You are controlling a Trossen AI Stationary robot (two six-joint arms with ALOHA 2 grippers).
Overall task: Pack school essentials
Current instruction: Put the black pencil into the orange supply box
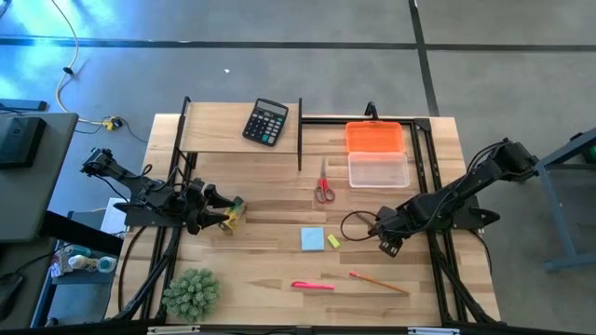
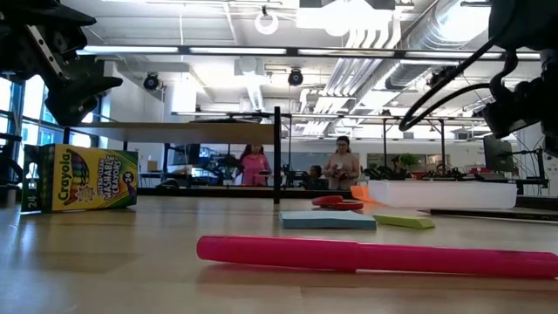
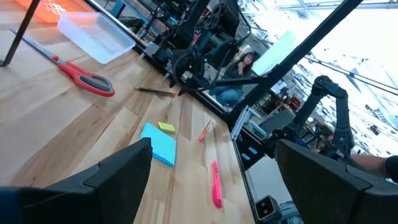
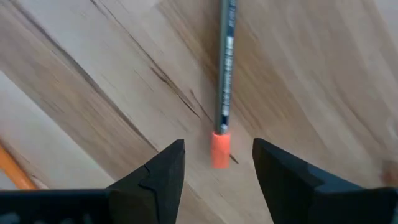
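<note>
A dark pencil with an orange eraser end lies on the wooden table. My right gripper points down over it, open, one finger on each side of the eraser end, touching nothing. An orange pencil, pink pen, blue note pad, small yellow block and red-handled scissors lie flat nearby. My left gripper waits at the table's left, open and level, above and beside an upright crayon box.
A clear container and its orange lid sit at the far right. A black calculator lies on a raised shelf at the back. A spiky green plant stands at the near left. People stand in the room beyond.
</note>
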